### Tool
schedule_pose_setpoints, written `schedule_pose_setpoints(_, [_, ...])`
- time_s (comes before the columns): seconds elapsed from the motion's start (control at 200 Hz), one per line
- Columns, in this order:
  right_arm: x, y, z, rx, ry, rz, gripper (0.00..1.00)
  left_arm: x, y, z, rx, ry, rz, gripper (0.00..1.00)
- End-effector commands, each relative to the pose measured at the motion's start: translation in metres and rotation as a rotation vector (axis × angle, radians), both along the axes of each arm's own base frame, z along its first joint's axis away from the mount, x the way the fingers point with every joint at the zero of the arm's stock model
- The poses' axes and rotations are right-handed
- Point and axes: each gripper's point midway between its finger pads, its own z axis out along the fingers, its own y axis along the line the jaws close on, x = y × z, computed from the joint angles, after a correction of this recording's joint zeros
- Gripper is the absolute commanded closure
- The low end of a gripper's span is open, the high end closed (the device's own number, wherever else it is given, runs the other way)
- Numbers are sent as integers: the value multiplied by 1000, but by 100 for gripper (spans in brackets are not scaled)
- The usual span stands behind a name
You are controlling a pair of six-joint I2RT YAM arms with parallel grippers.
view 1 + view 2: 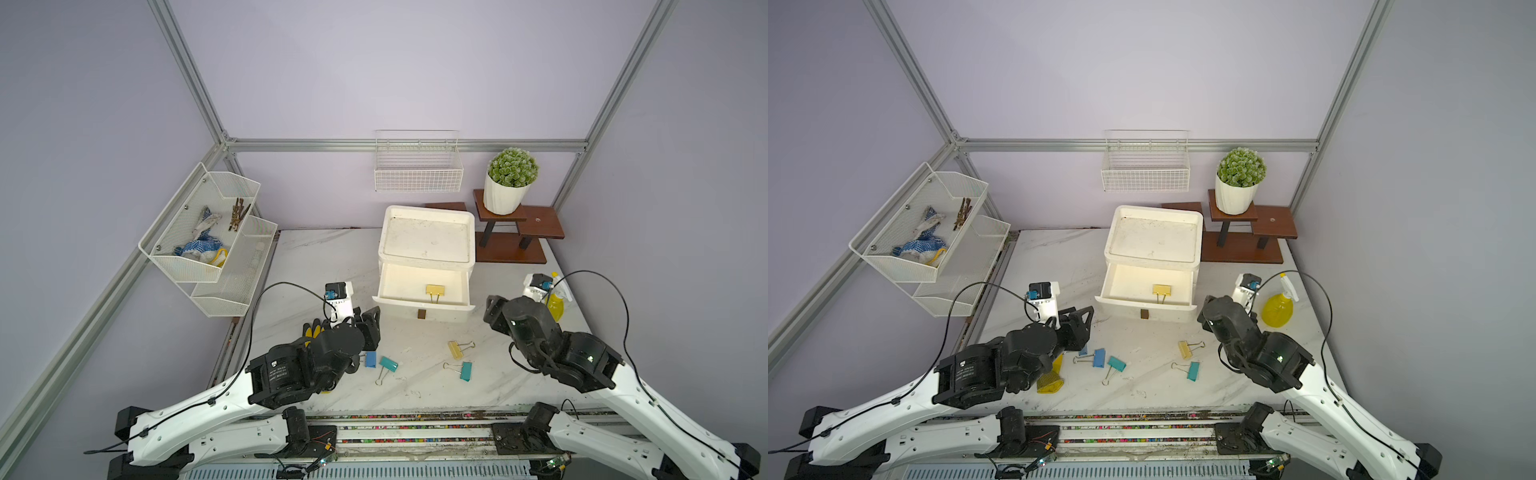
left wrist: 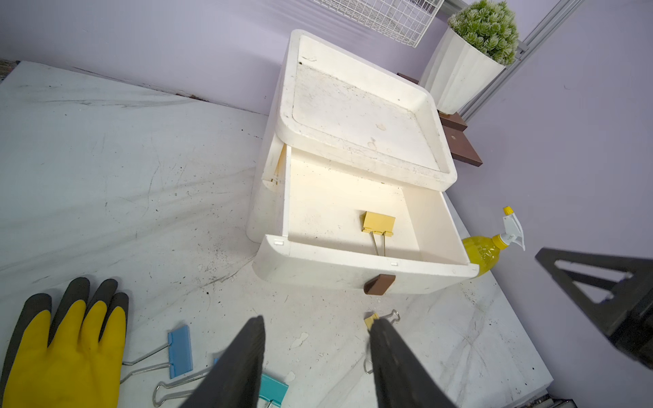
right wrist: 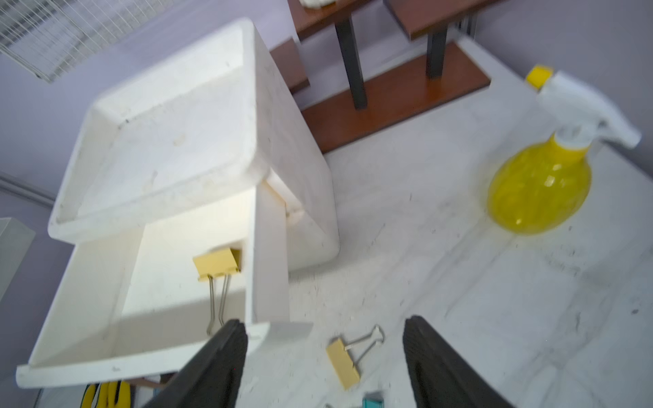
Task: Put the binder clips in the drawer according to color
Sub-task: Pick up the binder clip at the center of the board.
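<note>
We find one yellow clip [image 1: 435, 289] in the drawer [image 1: 399, 309]; left gripper [image 2: 318, 321] and right gripper [image 3: 325, 323] gape empty. Next, we judge: grasp the loose yellow clip [image 1: 455, 350], drawer's five o'clock

L pincer [image 2: 318, 323] & R pincer [image 3: 325, 321]: jaws apart, empty; both arms stretched fwd.

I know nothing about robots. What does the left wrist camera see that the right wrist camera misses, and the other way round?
Left wrist only: a blue binder clip and the plant's green leaves. Right wrist only: the wooden stand's black legs. Both show the open drawer holding one yellow binder clip, and the yellow spray bottle.
</note>
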Motion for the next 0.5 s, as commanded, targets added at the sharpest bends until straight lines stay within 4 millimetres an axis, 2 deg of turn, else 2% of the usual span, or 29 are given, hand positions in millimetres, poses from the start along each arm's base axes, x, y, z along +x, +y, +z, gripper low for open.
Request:
schedule_pose_setpoints(0.0, [-13,26,-68,239,129,13,26,1,0,19,-54,-32,4,47])
schedule_pose_setpoints(0.075, [-21,41,-101,312,195,41,25,1,-2,17,-49,-24,-1,47])
schedule_pose_setpoints(0.165, [-24,53,-127,311,227,59,23,1,-3,13,-52,-17,-2,47])
schedule_pose_setpoints(0.265, [-18,59,-132,245,191,96,21,1,-3,12,-58,-16,-2,47])
schedule_pose_setpoints(0.4, [-15,56,-145,51,210,95,19,1,-3,14,-63,-23,1,47])
schedule_pose_setpoints(0.495, [-15,66,-157,-51,226,136,19,2,-2,15,-63,-27,1,47])
